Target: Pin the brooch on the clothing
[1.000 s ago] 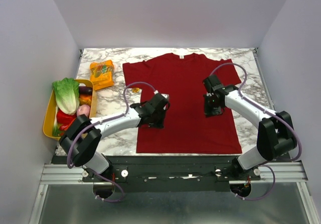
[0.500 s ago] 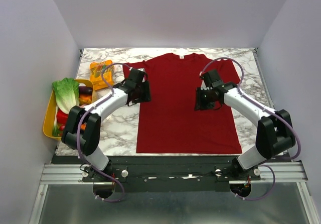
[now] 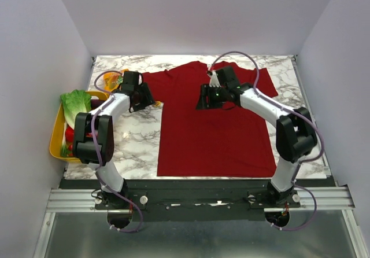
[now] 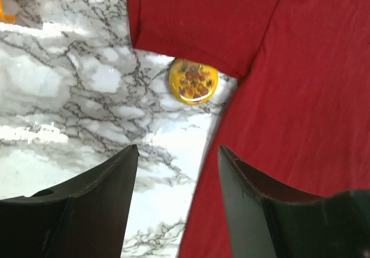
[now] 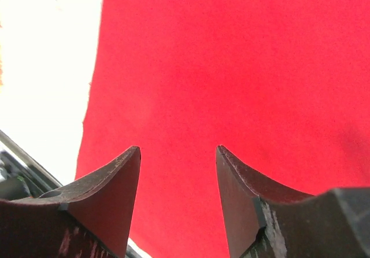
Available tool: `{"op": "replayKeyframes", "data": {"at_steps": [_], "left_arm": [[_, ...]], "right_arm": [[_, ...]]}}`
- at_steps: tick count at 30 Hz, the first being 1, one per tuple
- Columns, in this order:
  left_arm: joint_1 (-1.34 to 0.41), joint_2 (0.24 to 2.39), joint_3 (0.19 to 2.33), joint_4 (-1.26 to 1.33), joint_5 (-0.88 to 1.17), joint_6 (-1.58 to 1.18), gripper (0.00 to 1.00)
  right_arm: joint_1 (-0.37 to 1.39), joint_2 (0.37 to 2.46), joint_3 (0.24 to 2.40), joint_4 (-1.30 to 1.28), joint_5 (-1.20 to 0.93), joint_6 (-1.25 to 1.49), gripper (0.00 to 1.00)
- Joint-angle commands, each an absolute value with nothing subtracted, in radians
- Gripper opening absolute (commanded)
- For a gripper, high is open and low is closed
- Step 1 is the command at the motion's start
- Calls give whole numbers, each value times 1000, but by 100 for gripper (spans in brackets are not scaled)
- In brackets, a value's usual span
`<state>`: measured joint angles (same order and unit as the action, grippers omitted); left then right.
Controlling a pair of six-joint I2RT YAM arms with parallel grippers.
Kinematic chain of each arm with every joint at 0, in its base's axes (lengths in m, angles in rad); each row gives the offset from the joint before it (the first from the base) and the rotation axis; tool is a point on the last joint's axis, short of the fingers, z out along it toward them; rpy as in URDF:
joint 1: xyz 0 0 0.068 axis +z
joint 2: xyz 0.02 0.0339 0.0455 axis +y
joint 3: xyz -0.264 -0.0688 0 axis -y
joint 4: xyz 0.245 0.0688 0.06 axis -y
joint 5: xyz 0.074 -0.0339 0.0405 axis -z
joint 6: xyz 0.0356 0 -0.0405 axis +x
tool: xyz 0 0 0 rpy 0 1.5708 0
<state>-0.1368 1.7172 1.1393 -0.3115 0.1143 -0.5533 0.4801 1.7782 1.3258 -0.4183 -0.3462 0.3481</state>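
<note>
Left gripper spread wide, pinching nothing, low over white-grey marble tabletop. Small round yellow-gold brooch just ahead of fingertips, flat on marble, far edge touching sleeve hem of dark red cotton T-shirt; shirt body crowding close on right. Right gripper likewise spread, empty, only red cloth beneath, near collar. Orange snack packet just beyond left gripper, part hidden by arm. Yellow tray with green lettuce well off to left.
</note>
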Motion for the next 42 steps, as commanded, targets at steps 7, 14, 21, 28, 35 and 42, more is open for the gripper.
{"op": "replayKeyframes", "data": {"at_steps": [7, 14, 21, 28, 35, 42], "left_arm": [[-86, 1881, 1284, -293, 173, -558, 62], [-72, 1950, 1341, -304, 195, -538, 61], [-72, 2000, 1373, -331, 206, -522, 54], [-72, 1997, 1319, -302, 248, -525, 49], [-72, 2016, 1301, -287, 255, -531, 48], [-72, 2019, 1313, -288, 271, -542, 47]], "right_arm": [[600, 2178, 1814, -340, -471, 462, 41], [637, 2427, 2137, -385, -498, 505, 31], [647, 2571, 2307, -413, -476, 538, 15], [667, 2620, 2318, -414, -466, 535, 10], [670, 2663, 2353, -416, -447, 552, 10], [670, 2695, 2417, -472, -446, 607, 10]]}}
